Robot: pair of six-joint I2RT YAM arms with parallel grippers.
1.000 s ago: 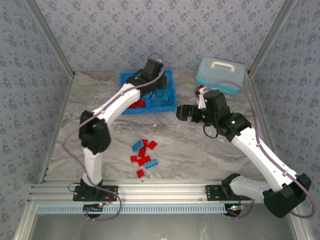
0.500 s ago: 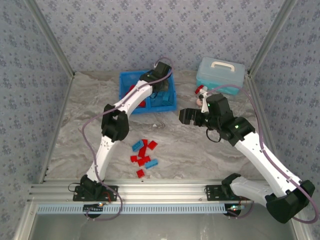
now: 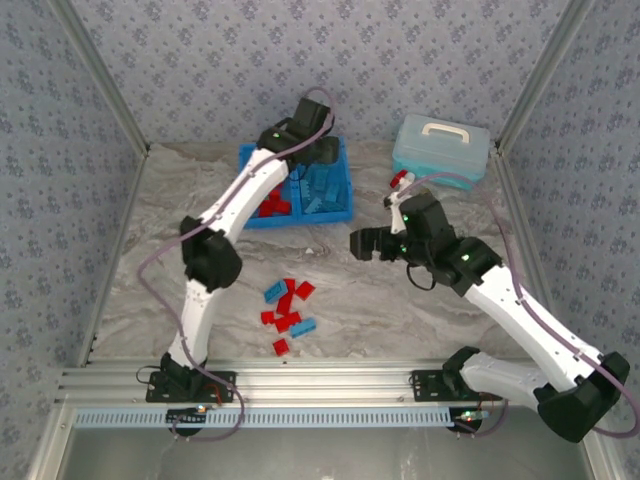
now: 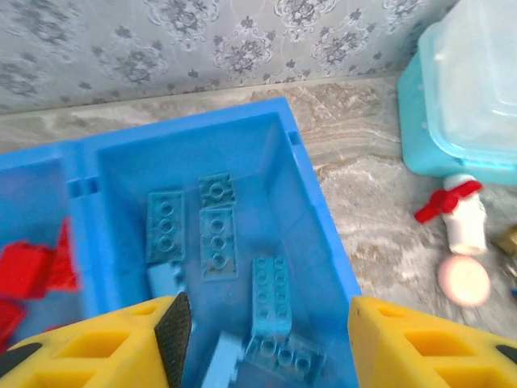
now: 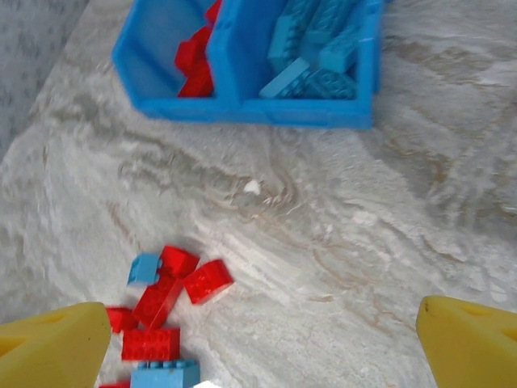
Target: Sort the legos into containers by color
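Nearer to me than the tray [image 3: 297, 220], the loose legos [image 3: 287, 318] are lying on the desk [image 3: 420, 320], reds and blues mixed. My right hand [image 3: 364, 243] is hovering off the tray's near right corner, spread wide and empty. My left hand [image 4: 266, 323] is hanging over the tray's right compartment [image 4: 250, 153], fingers apart, pinching nothing, with light blue bricks [image 4: 216, 242] lying below. Reaching into that tight pile, I am risking scattering neighbours or grabbing two colours together.

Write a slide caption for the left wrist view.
Open left pincer above the bright blue plastic tray: light blue plastic bricks in its right compartment, red plastic bricks in its left.
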